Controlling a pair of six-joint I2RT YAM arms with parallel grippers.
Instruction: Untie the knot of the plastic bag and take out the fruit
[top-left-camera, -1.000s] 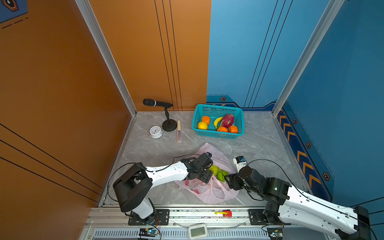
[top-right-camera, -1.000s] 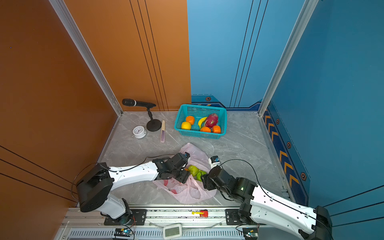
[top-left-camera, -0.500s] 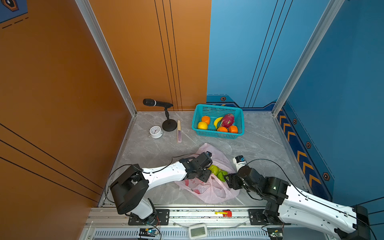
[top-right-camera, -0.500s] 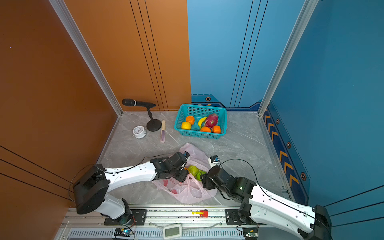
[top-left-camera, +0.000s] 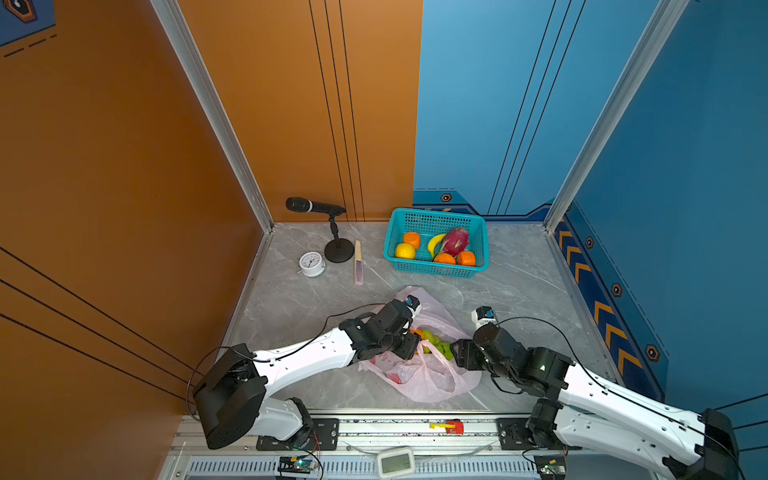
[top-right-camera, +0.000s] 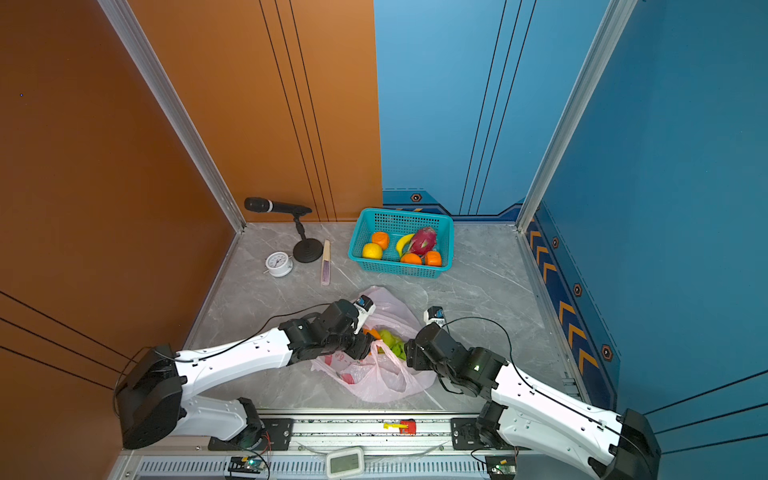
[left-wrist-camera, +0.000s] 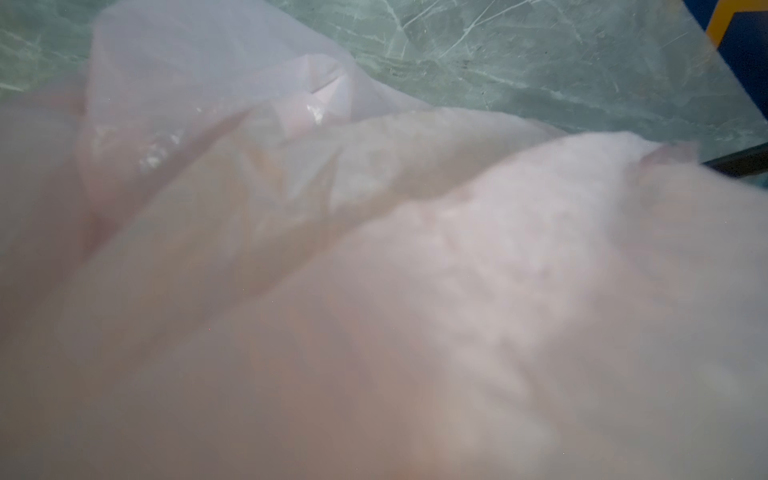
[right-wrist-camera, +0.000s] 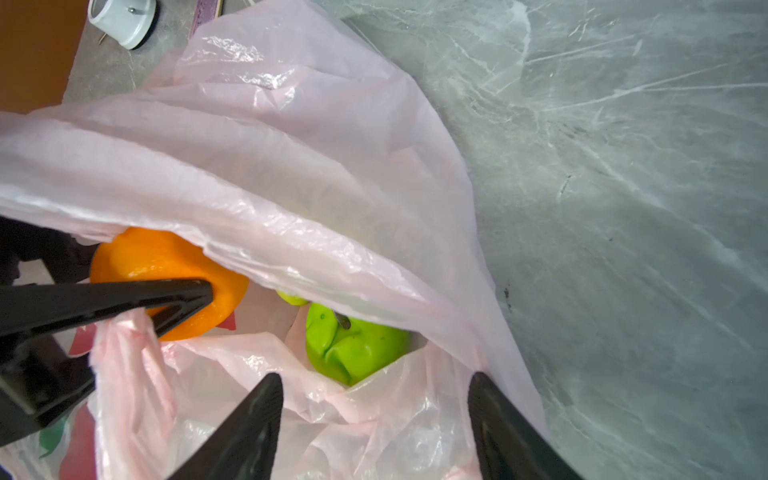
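Bag (top-left-camera: 432, 376) lies slack on the table (top-left-camera: 291, 299) between my two grippers, mouth gaping toward both. No knot is visible, so I judge the untying done and fruit removal in hand.

Left gripper (top-left-camera: 411, 345): arm stretched low, wrist turned in at the mouth. One of its fingers (right-wrist-camera: 124, 295) lies on the orange (right-wrist-camera: 166, 257) just inside the rim. The second is mostly hidden behind the orange, so I cannot tell whether it is clamped or only touching. The left wrist view is smothered by pink film.

Green fruit (right-wrist-camera: 353, 349) sits beside the orange, directly ahead of my right gripper (right-wrist-camera: 374, 376), just past a fold of rim; its long axis is unclear. The right jaws stand apart and empty, straddling that line. The right arm is the nearer one, held low and pointed in at the mouth.

Next, as I judge it: advance straight over the fold.
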